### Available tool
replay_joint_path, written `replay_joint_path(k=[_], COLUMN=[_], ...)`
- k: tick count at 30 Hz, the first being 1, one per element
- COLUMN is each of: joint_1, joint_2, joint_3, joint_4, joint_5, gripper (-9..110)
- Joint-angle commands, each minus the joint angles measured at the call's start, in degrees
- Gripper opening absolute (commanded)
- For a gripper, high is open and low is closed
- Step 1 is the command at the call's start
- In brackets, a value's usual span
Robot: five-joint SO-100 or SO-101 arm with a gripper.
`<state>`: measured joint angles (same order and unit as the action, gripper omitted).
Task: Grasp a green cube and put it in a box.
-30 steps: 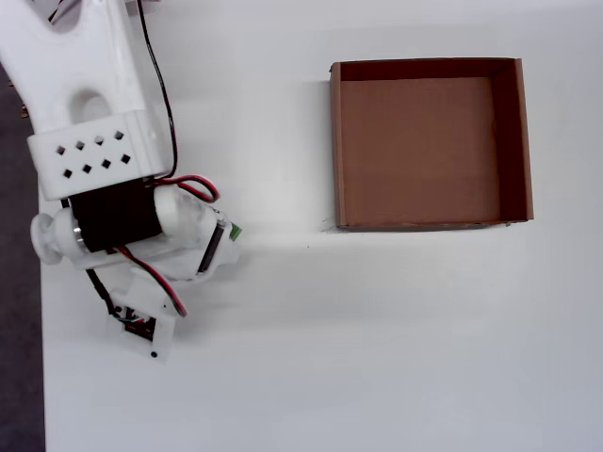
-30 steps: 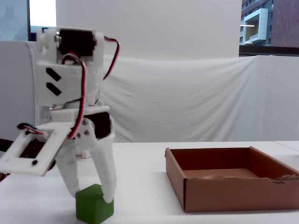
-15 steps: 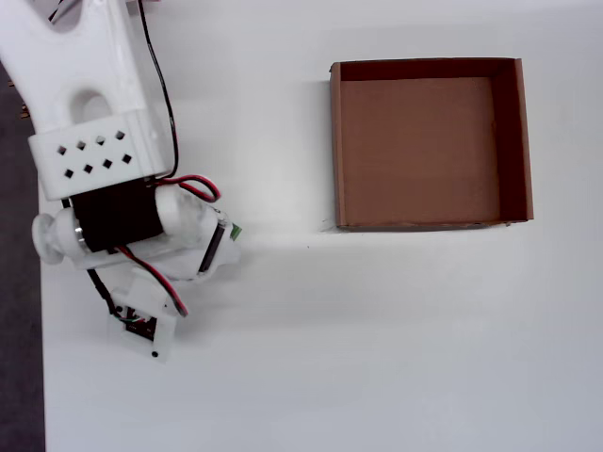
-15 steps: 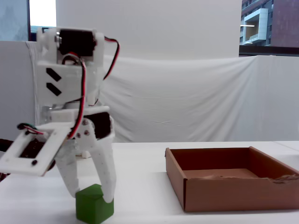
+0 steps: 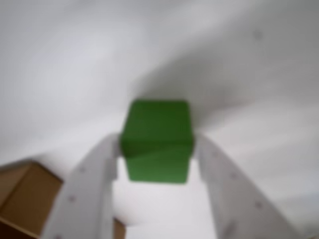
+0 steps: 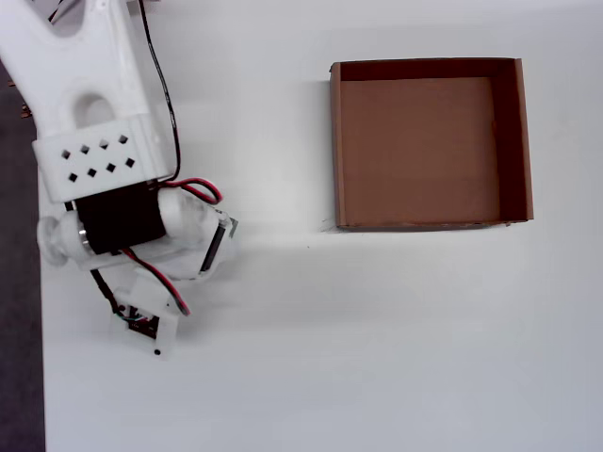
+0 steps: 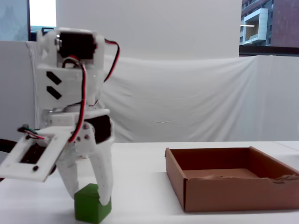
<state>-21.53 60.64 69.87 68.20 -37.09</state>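
Note:
The green cube (image 5: 157, 134) sits between my two white fingers in the wrist view, and both fingers press on its sides. My gripper (image 5: 157, 145) is shut on it. In the fixed view the gripper (image 7: 90, 198) points straight down at the left, with the green cube (image 7: 91, 207) low at the table surface between the fingertips. The arm hides the cube in the overhead view. The box (image 6: 510, 141), a shallow brown cardboard tray, stands well to the right with a bare floor.
The white arm (image 6: 104, 169) with its red and black wires fills the left side of the table. A corner of the box (image 5: 20, 194) shows at the lower left of the wrist view. The table's dark left edge (image 6: 19, 377) lies close to the arm.
The fingers have closed on the cube, which has turned from skewed to square between them. The arm has shifted slightly, and the cube's green edge no longer shows from overhead.

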Motion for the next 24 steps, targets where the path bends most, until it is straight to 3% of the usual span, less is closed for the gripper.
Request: replay_joint_path(k=[1, 24], joint_1=[-0.62, -2.81], joint_2=[0.62, 8.61], joint_3=[-2.02, -0.7], joint_4=[-0.26, 2.37], joint_5=[0.09, 0.53], gripper=[16, 12])
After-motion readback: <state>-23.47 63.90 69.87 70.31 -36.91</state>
